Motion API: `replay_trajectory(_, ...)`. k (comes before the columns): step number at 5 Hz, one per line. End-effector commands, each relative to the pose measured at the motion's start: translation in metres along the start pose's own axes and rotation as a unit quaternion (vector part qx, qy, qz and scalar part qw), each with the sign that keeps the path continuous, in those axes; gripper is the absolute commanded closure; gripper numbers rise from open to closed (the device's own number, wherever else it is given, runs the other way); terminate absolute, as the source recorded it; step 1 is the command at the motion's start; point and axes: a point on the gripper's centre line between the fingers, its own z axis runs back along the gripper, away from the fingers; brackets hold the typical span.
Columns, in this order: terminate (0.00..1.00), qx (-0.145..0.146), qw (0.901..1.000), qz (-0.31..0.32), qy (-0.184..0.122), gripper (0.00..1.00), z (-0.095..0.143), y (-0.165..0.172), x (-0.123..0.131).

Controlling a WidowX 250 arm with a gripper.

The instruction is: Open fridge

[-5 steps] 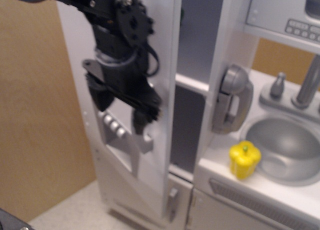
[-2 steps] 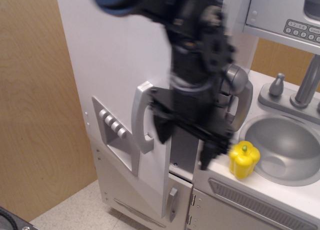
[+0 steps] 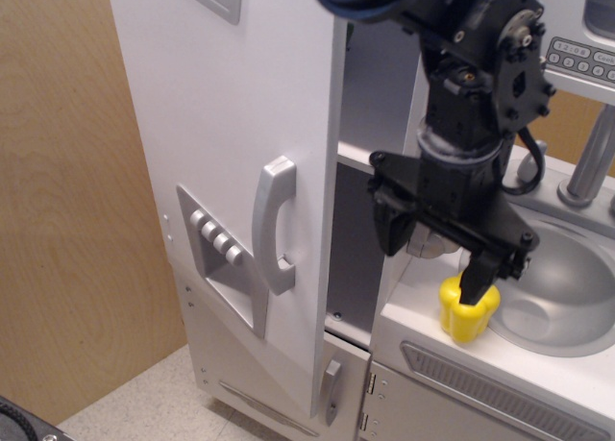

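Already the fridge (image 3: 240, 172), left-centre of frame, stands with its door ajar. Gripper (image 3: 437, 254), right of centre, jaws apart, empty. Best to withdraw clear of the yellow pepper (image 3: 468, 311).

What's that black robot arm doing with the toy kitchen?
It's working on the fridge. The big white door with the curved silver handle is swung partly open, so you can see a shelf inside. The gripper isn't holding anything right now; it's open, over by the counter, just above a yellow toy pepper beside the sink.
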Motion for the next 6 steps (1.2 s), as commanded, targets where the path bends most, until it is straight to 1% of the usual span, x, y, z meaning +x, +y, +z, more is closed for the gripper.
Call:
replay_trajectory(1, 0.00, 0.028, 0.9992, -0.009, -0.027, 0.00, 0.012, 0.034, 0.018)
replay_trajectory(2, 0.00, 0.033, 0.9993, -0.009, -0.017, 0.00, 0.016, 0.051, 0.004)
replay_trajectory(3, 0.00, 0.035, 0.9992, -0.017, -0.008, 0.00, 0.017, 0.057, -0.019)
replay_trajectory(4, 0.00, 0.037, 0.9991, -0.017, -0.008, 0.00, 0.022, 0.072, -0.046)
replay_trajectory(5, 0.00, 0.053, 0.9985, -0.014, -0.007, 0.00, 0.022, 0.102, -0.077)
replay_trajectory(6, 0.00, 0.064, 0.9977, -0.006, -0.019, 0.00, 0.024, 0.137, -0.098)
